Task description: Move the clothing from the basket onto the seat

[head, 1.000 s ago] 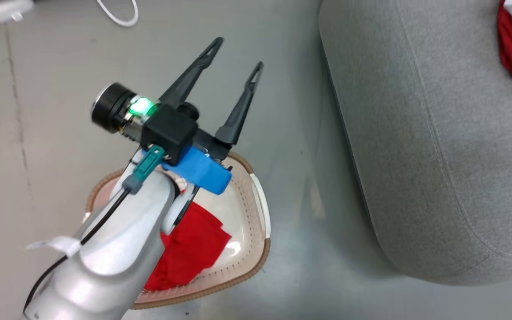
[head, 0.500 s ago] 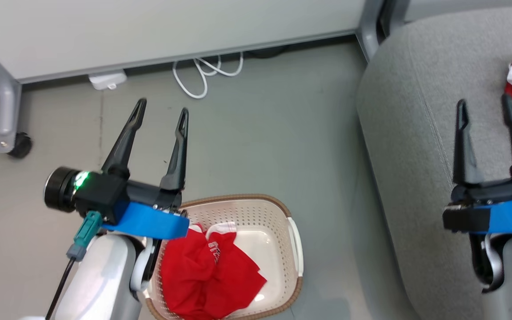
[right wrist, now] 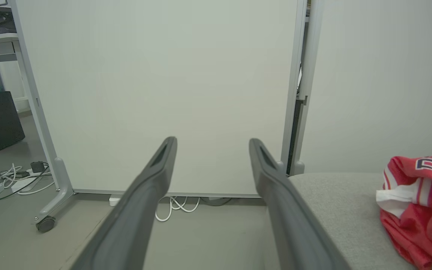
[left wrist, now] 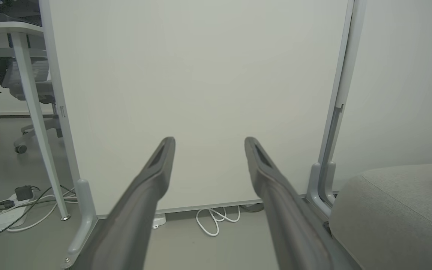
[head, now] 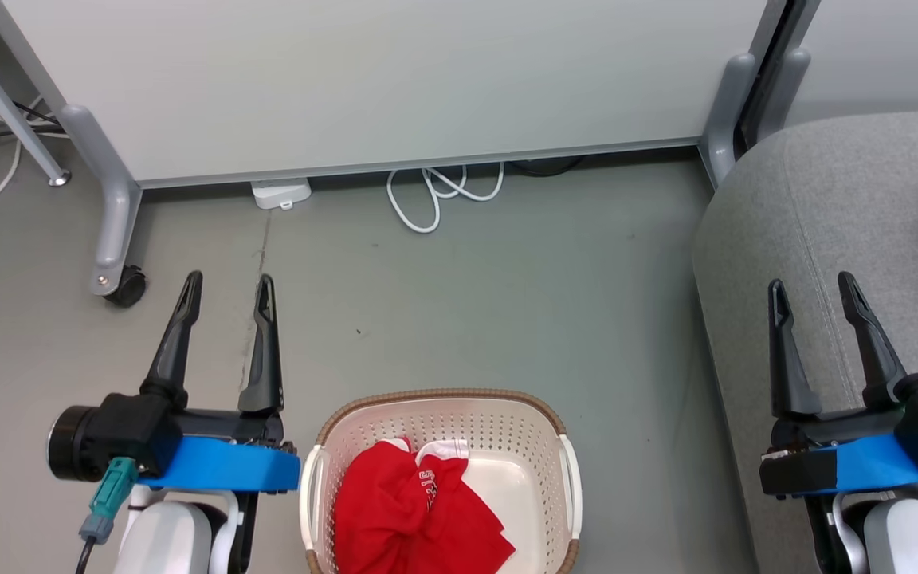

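The cream basket (head: 540,430) stands on the floor at the bottom centre of the head view, and a plain red garment (head: 415,522) with small white print lies crumpled inside it. The grey seat (head: 814,215) fills the right side, with the red striped jersey (right wrist: 422,204) lying on it at the far right. My left gripper (head: 228,284) is open and empty, hanging left of the basket. Over the seat's front part, my right gripper (head: 812,287) is also open and empty, left of the jersey.
A pale wheeled partition panel (head: 379,80) stands across the back, with a caster (head: 126,285) at its left foot. White cable loops (head: 443,191) and a small white adapter (head: 280,194) lie on the grey floor beneath it. A desk leg (left wrist: 36,112) and more cables are at the left.
The head camera has tilted up, so the partition and cables came into sight. Both grippers now point straight ahead; the left one has swung off the basket to its left side.
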